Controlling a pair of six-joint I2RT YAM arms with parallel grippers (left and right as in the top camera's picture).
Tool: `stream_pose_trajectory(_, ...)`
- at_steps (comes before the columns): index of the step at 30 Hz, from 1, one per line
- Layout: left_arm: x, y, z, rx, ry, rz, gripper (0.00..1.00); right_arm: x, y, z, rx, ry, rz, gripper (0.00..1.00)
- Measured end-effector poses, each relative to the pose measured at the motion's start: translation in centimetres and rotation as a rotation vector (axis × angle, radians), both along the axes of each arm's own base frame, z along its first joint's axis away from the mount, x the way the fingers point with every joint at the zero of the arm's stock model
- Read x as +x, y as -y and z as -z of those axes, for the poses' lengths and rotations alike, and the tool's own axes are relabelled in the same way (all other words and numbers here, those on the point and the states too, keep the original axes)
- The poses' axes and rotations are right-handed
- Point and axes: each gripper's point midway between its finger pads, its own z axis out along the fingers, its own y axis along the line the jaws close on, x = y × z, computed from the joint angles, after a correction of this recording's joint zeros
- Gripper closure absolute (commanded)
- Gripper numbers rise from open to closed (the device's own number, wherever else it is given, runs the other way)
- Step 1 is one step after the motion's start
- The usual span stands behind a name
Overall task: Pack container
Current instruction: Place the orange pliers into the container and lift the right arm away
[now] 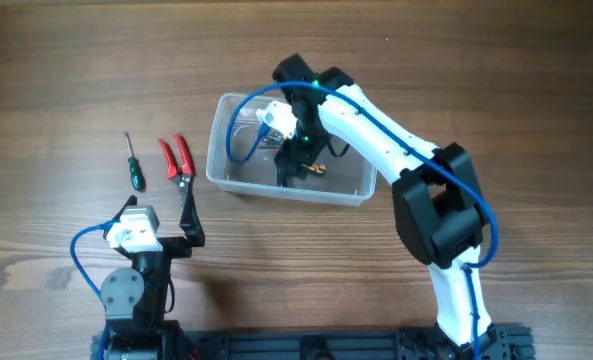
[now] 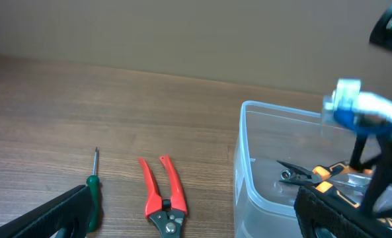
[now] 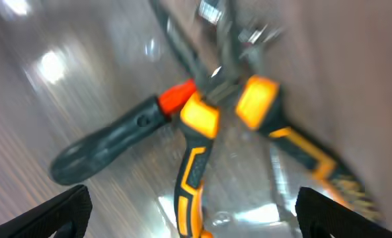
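The right end effector (image 1: 298, 165), spread wide and empty, hangs inside the container (image 1: 288, 191) mid-counter (image 1: 56, 80) above the orange-handled pliers (image 3: 194, 142) (apparently a release pose), while the left end effector (image 2: 199, 221), equally open and empty, faces the unpacked red cutters (image 1: 178, 160).

A wooden table (image 1: 66, 60) fills the overhead view from edge to edge. Its brown top shows long grain running left to right, with darker streaks and a few swirled patches near the lower left. In the left wrist view the tabletop ends at a plain tan backdrop (image 2: 182, 33), probably a wall or board, though it is blurred. The light is soft and even, leaving only faint shadows.
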Motion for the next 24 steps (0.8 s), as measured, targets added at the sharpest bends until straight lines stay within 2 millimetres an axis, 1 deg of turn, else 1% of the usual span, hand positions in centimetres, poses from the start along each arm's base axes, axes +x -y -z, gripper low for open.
stream_pose_trajectory(1,0.0,0.0,0.0,0.000,0.000,0.000,0.00,0.6,-0.4,-2.1,0.031,0.040,0.017,0.03)
stream_pose_trajectory(2,0.0,0.0,0.0,0.000,0.000,0.000,0.00,0.8,-0.6,-3.1,0.045,0.057,0.032,0.01)
stream_pose_trajectory(3,0.0,0.0,0.0,0.000,0.000,0.000,0.00,1.4,-0.9,-5.8,0.082,0.104,0.064,0.00)
stream_pose_trajectory(4,0.0,0.0,0.0,0.000,0.000,0.000,0.00,2.1,-0.9,-9.1,0.119,0.171,0.110,0.01)
stream_pose_trajectory(5,0.0,0.0,0.0,0.000,0.000,0.000,0.00,2.5,-0.5,-11.7,0.137,0.229,0.163,0.00)
stream_pose_trajectory(6,0.0,0.0,0.0,0.000,0.000,0.000,0.00,2.9,0.8,-15.3,0.157,0.306,0.254,0.00)
stream_pose_trajectory(7,0.0,0.0,0.0,0.000,0.000,0.000,0.00,3.2,2.5,-18.2,0.172,0.367,0.346,0.01)
stream_pose_trajectory(8,0.0,0.0,0.0,0.000,0.000,0.000,0.00,3.7,4.2,-20.1,0.185,0.409,0.426,0.01)
stream_pose_trajectory(9,0.0,0.0,0.0,0.000,0.000,0.000,0.00,4.4,7.2,-22.1,0.195,0.451,0.541,0.01)
stream_pose_trajectory(10,0.0,0.0,0.0,0.000,0.000,0.000,0.00,5.2,10.3,-23.3,0.196,0.478,0.648,0.01)
stream_pose_trajectory(11,0.0,0.0,0.0,0.000,0.000,0.000,0.00,6.1,13.9,-23.8,0.184,0.494,0.761,0.01)
stream_pose_trajectory(12,0.0,0.0,0.0,0.000,0.000,0.000,0.00,7.0,17.8,-23.9,0.163,0.508,0.871,0.00)
stream_pose_trajectory(13,0.0,0.0,0.0,0.000,0.000,0.000,0.00,7.4,20.6,-23.9,0.148,0.513,0.953,0.00)
stream_pose_trajectory(14,0.0,0.0,0.0,0.000,0.000,0.000,0.00,7.8,25.2,-23.8,0.115,0.525,1.065,0.01)
stream_pose_trajectory(15,0.0,0.0,0.0,0.000,0.000,0.000,0.00,7.9,28.2,-23.8,0.102,0.532,1.136,0.00)
stream_pose_trajectory(17,0.0,0.0,0.0,0.000,0.000,0.000,0.00,7.6,32.4,-23.8,0.079,0.543,1.235,0.00)
stream_pose_trajectory(19,0.0,0.0,0.0,0.000,0.000,0.000,0.00,7.1,35.3,-23.8,0.055,0.550,1.303,0.00)
stream_pose_trajectory(20,0.0,0.0,0.0,0.000,0.000,0.000,0.00,7.0,35.6,-23.8,0.051,0.547,1.310,0.00)
stream_pose_trajectory(24,0.0,0.0,0.0,0.000,0.000,0.000,0.00,7.0,35.4,-23.7,0.052,0.545,1.304,0.00)
